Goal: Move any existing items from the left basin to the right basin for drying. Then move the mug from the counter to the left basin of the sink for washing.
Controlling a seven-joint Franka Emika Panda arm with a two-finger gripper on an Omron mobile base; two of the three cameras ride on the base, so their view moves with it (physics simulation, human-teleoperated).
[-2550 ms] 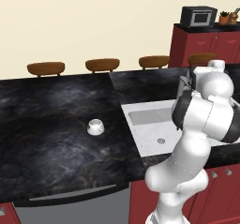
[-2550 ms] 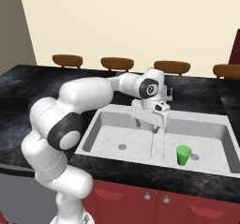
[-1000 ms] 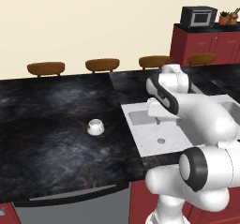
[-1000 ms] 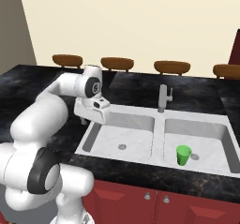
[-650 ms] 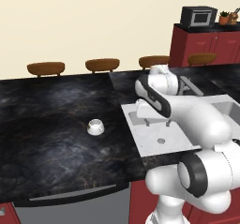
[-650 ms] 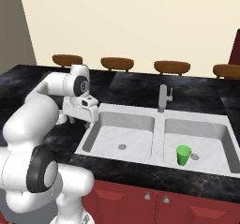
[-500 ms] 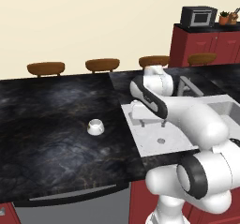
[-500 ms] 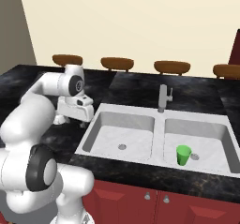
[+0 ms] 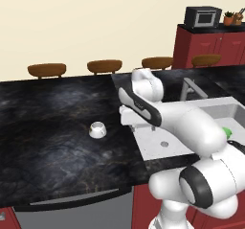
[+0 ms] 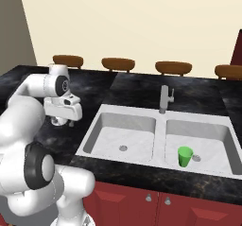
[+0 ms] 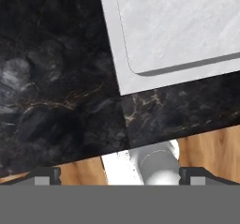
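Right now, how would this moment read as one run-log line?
phase: arm over counter toward mug | gripper: open, empty | green cup: upright in right basin | left basin: nothing in it | mug: on counter

1. Rendered frames, bright even light, no blur or edge distortion.
2. Glossy black veined stone surface [image 9: 52, 132] carries soft pale sheen, no hard glare.
3. Pale grey double-bowl sink [image 10: 160, 126]: inner walls shaded, floors lit, so light comes from above.
4. Small bright green tapered plastic cup [image 10: 185, 156] casts barely any shadow.
5. Hand view sharp throughout.
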